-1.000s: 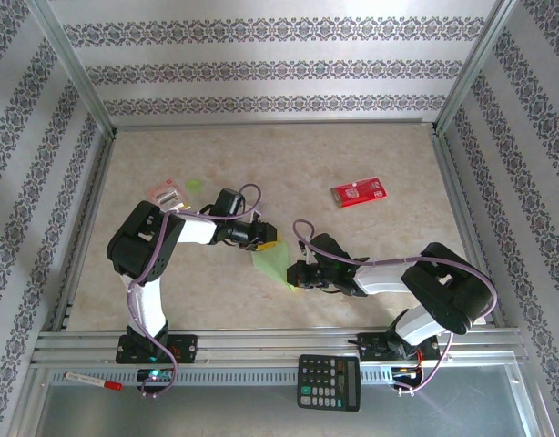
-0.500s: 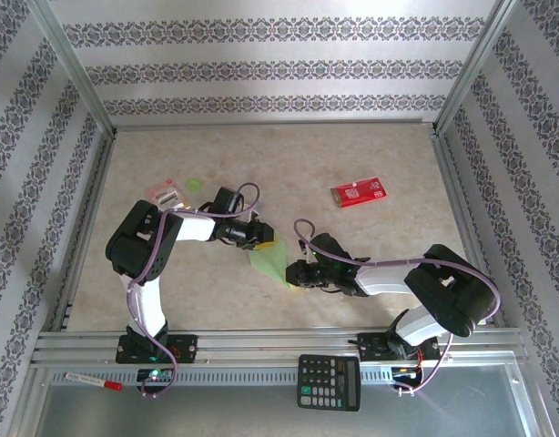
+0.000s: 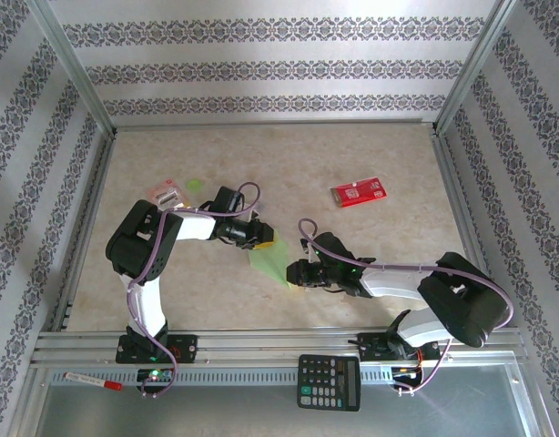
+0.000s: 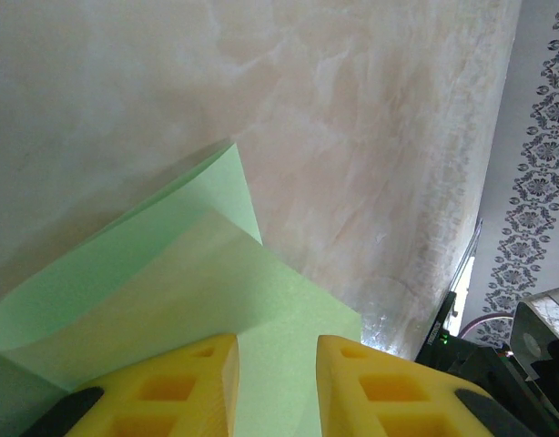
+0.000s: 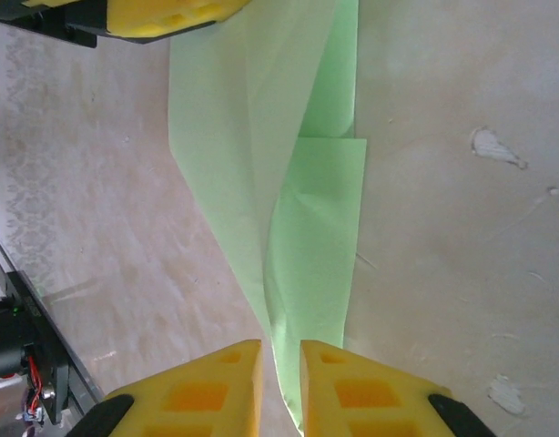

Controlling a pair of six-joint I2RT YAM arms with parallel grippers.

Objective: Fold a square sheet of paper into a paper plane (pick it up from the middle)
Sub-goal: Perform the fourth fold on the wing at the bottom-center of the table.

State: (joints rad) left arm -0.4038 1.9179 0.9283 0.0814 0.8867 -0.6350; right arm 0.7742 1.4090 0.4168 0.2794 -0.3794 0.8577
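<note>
From above, the square sheet of paper (image 3: 272, 261), already a narrow creased wedge, lies on the table (image 3: 398, 155) between the two arms, well apart from the red packet (image 3: 357, 193) (which plays no part). The left gripper (image 3: 264, 240) sits at its far end and the right gripper (image 3: 294, 274) at its near tip. Against a second ago, the right arm's elbow has swung out to the right and nearer, while its gripper has kept its place at the tip. The sheet and the left gripper have barely shifted. We read that as the arm resettling around the tip, not dragging the paper.

At the left wrist, the fingers (image 4: 170, 382) stand clearly apart over the sheet, with a folded layer lifting ahead of them. We cannot tell whether their tips press on it.

At the right wrist, the fingers (image 5: 207, 382) stand a narrow gap apart. The sheet's tip runs into that gap, too loosely, we judge, for thin paper to be clamped. The layers overlap unevenly, so the plane is only part-made, and the next crease wants the sheet held flat.
</note>
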